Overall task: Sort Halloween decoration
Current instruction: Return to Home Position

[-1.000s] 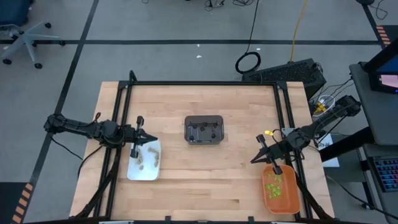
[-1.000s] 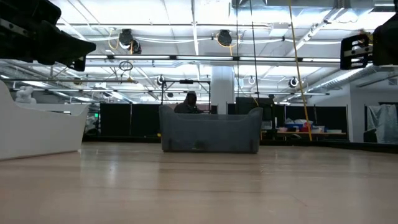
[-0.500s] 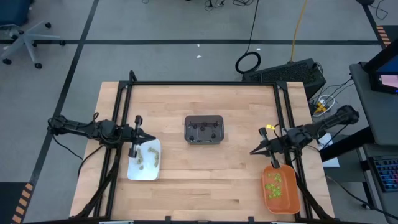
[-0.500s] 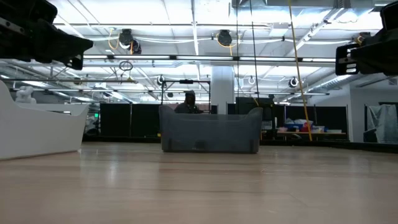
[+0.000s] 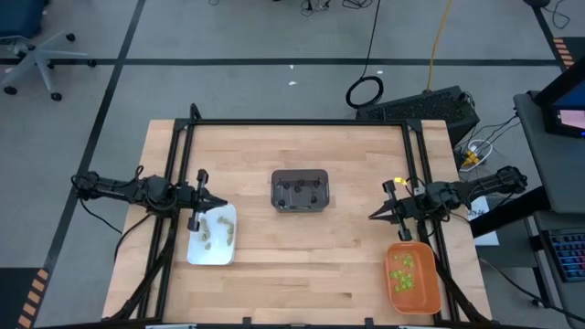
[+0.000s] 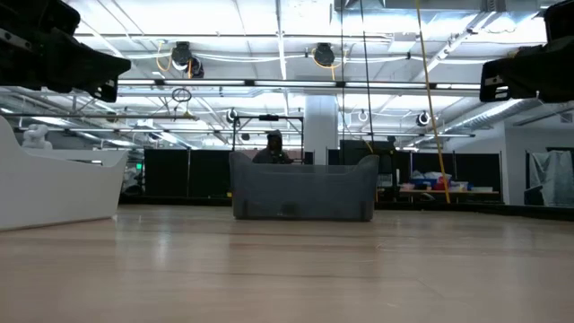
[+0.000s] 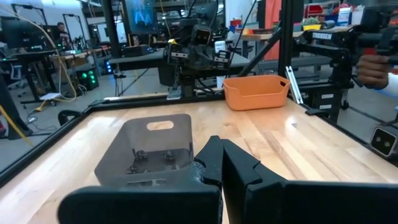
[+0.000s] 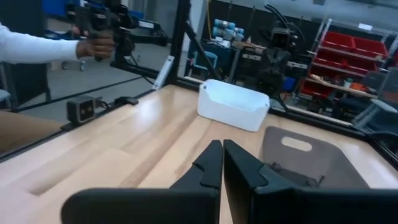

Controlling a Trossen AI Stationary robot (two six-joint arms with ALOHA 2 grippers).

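Note:
Pale tan trinkets (image 5: 214,230) lie in the white tray (image 5: 197,254), dark ones (image 5: 301,190) in the grey tray (image 5: 300,176), and lime-green ones (image 5: 401,272) in the orange tray (image 5: 426,294). My left gripper (image 5: 228,204) hovers level over the white tray's far end, shut and empty, pointing at the table's right. My right gripper (image 5: 370,217) hovers just beyond the orange tray's far end, shut and empty, pointing left. The left wrist view shows the shut fingertips (image 7: 222,144) facing the grey tray (image 7: 152,149). The right wrist view shows the same of my right gripper (image 8: 222,146).
The three trays rest flat on the wooden table: white near the left, grey (image 6: 305,188) in the middle toward the far side, orange at the near right corner. A black frame (image 5: 297,122) borders the table. A person's hand (image 8: 94,42) holds a device beyond the table.
My right gripper has drawn away from over the orange tray toward the table's far edge and has levelled out, staying shut. My left gripper has kept its place over the white tray. No trinket or tray has moved.

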